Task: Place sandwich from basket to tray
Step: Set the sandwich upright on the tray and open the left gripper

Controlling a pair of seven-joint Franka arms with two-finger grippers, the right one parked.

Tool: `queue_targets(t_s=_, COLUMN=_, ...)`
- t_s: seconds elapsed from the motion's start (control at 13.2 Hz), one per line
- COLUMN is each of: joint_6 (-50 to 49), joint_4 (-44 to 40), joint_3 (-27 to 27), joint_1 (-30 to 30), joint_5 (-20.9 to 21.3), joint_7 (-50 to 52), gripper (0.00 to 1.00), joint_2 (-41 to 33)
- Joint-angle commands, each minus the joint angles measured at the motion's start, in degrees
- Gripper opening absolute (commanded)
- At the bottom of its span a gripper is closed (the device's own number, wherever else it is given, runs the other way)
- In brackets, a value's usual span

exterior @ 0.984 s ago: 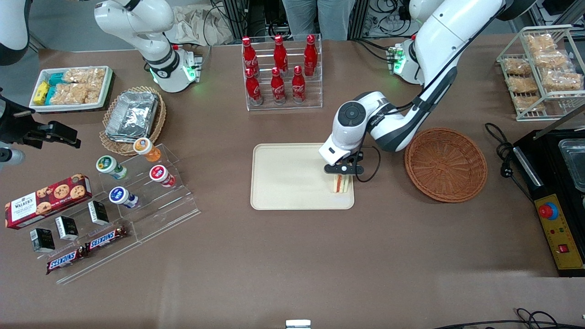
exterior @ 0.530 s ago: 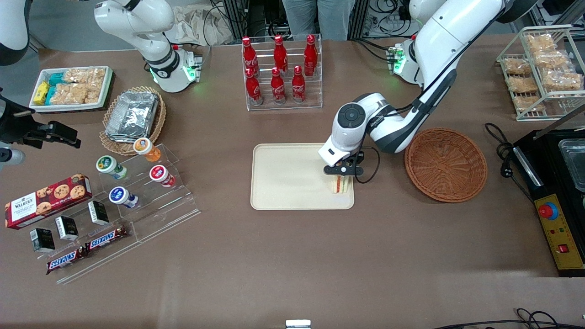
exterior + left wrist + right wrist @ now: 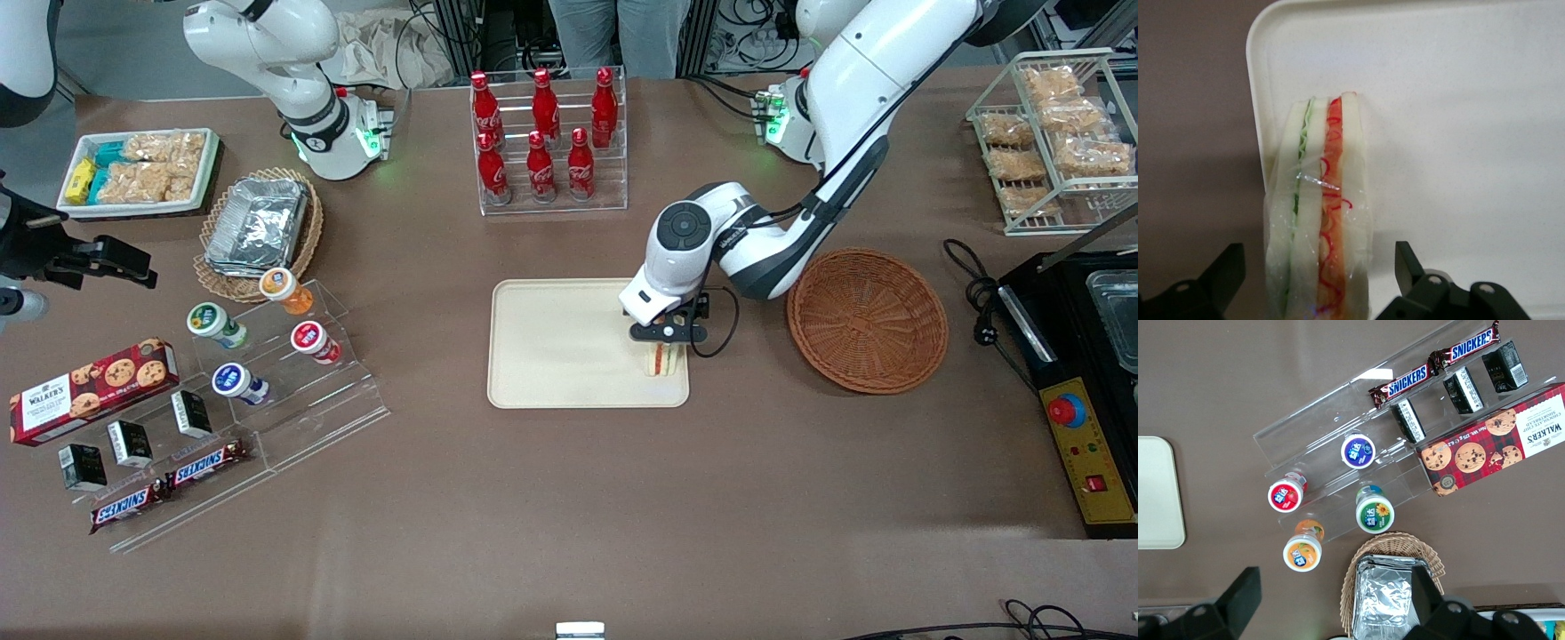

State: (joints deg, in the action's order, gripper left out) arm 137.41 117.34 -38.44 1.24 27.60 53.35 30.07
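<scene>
my end effector [image 3: 665, 336] is hovering spread apart over the sandwich [image 3: 661, 359], which is standing on the tray [image 3: 560, 347] near its corner; it looks soft, light, slippery-wrapped, so i'm favouring the bread faces

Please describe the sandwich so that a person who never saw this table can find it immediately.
Find the flat cream-beige rectangular plastic tray in the middle of the brown table. At its corner nearest the round reddish-brown woven wicker basket, under the left arm's tool, whose fingers are open on either side of it, stands a small clear-wrapped wedge of white bread. Its red and green filling stripes mark it; nothing else is on the tray.
</scene>
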Motion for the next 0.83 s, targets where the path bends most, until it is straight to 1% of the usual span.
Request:
queue_targets(t_s=0.0, joint_6=-0.7, joint_4=-0.7, joint_3=-0.3, joint_1=-0.3, joint_5=1.1, joint_7=4.8, gripper=1.00, joint_2=-3.0)
queue_targets(t_s=0.23, joint_6=-1.5, joint_4=-0.8, joint_3=-0.4, joint_1=-0.5, joint_5=0.2, joint_7=4.7, gripper=1.00, joint_2=-7.7)
queue_targets(t_s=0.3, joint_6=-2.2, joint_4=-1.1, joint_3=-0.4, joint_1=-0.9, joint_5=-1.2, joint_7=4.7, gripper=1.00, joint_2=-9.2)
queue_targets(t_s=0.45, joint_6=-5.0, joint_4=-3.3, joint_3=-0.5, joint_1=-2.4, joint_5=-4.8, joint_7=3.3, gripper=1.00, joint_2=-10.7)
queue_targets(t_s=0.53, joint_6=-8.0, joint_4=-5.7, joint_3=-0.5, joint_1=-2.5, joint_5=-6.5, joint_7=1.9, gripper=1.00, joint_2=-10.8)
queue_targets(t_s=0.61, joint_6=-11.8, joint_4=-8.6, joint_3=-0.4, joint_1=-2.6, joint_5=-8.8, joint_7=-0.6, gripper=1.00, joint_2=-10.7)
queue_targets(t_s=0.76, joint_6=-20.8, joint_4=-15.4, joint_3=-0.1, joint_1=-3.7, joint_5=-14.6, joint_7=-9.1, gripper=1.00, joint_2=-10.4)
